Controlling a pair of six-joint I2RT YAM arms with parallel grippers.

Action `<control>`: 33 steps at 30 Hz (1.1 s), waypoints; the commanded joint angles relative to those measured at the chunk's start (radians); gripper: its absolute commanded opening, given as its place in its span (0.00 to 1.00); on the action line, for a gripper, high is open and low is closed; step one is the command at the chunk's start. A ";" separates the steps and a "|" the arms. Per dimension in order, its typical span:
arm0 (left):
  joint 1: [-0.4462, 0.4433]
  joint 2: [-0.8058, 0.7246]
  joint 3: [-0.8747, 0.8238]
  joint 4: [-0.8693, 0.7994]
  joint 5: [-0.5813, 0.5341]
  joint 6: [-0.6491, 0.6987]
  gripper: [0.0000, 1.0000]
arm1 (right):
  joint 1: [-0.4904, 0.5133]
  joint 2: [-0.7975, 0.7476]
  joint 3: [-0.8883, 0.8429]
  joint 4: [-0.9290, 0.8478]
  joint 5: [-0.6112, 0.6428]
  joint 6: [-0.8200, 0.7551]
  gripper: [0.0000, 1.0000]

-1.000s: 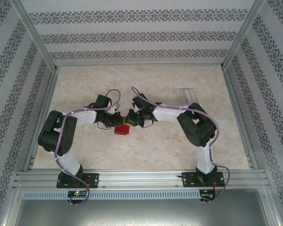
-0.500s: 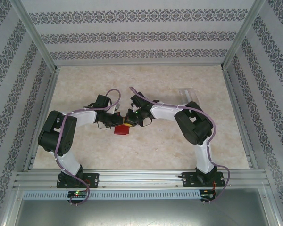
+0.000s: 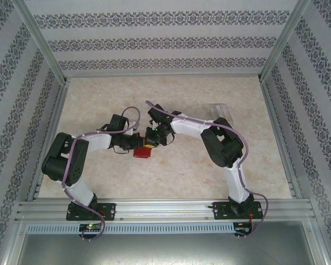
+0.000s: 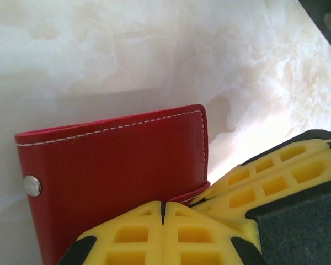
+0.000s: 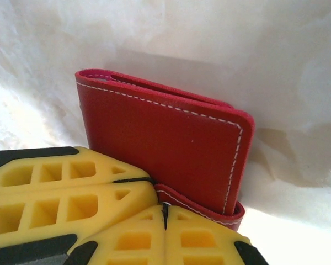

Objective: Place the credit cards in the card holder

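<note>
Red card holder point(image 3: 143, 152) sat folded at the middle of the table point(image 3: 182, 176), where we saw left gripper point(image 4: 163, 207) and right gripper point(image 5: 165, 210) both closed tight at its lower flap from opposite sides, the empty clear tray point(image 3: 218, 109) well apart, nearer the right arm.

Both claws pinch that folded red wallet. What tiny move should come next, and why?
Probably open the left gripper and right gripper slightly to let go of the card holder. Each looks shut on an edge of the card holder, which is folded closed, and no cards show on the table.
</note>
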 commanded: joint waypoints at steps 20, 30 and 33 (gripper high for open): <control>0.067 -0.261 -0.007 -0.239 -0.139 -0.075 0.55 | -0.063 -0.296 -0.145 0.082 0.137 -0.048 0.19; 0.066 -0.191 -0.126 -0.114 -0.048 -0.129 0.49 | -0.100 -0.450 -0.360 0.158 0.126 -0.111 0.24; 0.067 -0.167 -0.113 -0.111 -0.033 -0.124 0.44 | -0.089 -0.418 -0.409 0.242 0.086 -0.060 0.24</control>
